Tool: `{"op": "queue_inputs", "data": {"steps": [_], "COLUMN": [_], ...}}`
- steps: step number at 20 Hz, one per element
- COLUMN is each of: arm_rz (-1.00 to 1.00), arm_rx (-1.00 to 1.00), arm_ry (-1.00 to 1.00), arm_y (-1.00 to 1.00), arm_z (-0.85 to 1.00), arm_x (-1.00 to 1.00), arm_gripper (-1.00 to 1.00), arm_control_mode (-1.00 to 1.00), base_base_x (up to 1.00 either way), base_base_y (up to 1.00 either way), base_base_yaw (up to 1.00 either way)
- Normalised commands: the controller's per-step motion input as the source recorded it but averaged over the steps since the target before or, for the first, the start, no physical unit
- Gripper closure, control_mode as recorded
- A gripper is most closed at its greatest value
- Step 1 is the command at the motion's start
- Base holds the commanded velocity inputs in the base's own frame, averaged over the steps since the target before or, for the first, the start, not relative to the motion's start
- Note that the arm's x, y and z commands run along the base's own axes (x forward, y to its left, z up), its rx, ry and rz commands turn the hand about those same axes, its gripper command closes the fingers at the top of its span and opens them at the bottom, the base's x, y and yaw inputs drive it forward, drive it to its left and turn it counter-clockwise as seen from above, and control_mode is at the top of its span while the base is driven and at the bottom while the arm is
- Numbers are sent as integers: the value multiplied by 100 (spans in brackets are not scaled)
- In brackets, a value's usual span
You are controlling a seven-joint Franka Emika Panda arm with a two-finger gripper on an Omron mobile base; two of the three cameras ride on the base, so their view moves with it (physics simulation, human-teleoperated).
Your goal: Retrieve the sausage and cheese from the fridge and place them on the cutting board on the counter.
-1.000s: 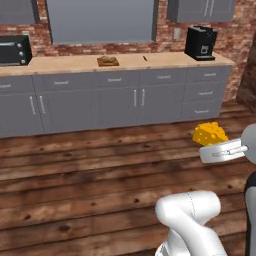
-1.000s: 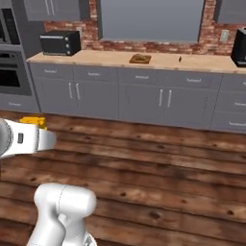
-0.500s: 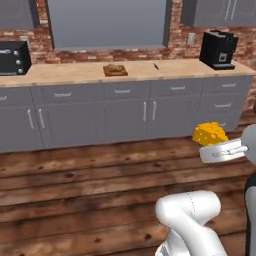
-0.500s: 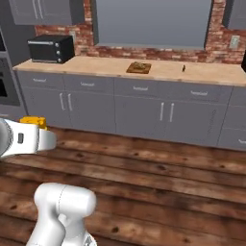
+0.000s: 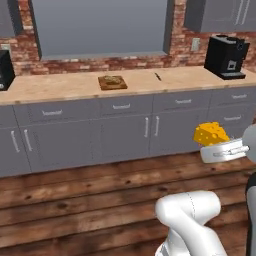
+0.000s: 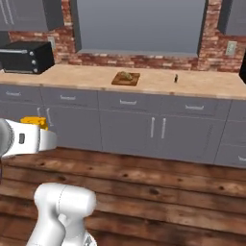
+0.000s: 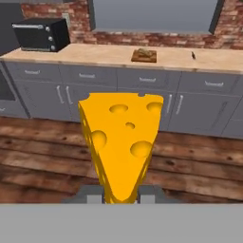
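gripper [image 7: 121,197]: we are clamping the cheese [image 7: 121,144] by its narrow tip; risking a slip while nearing the far cutting board [image 7: 144,55].

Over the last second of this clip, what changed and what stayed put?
The base drove closer to the counter, so the whole view shifted and the cabinets and cutting board loom larger; those things themselves did not move. Unchanged: the gripper stays shut on the cheese, held out ahead of the robot.
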Motion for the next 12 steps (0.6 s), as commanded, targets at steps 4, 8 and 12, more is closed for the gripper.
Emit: {"op": "queue_inputs", "data": {"steps": [4,8,12], "arm_rz": [0,0,0], "arm_rx": [0,0,0], "arm_ry": [0,0,0], "arm_y": [0,0,0], "arm_z": [0,0,0], "arm_x": [0,0,0], "arm_gripper": [100,100,100], "arm_control_mode": [100,100,100], "base_base_x": [100,100,100], "base_base_y": [11,20,20], "base_base_yaw": [-20,-10,0]}}
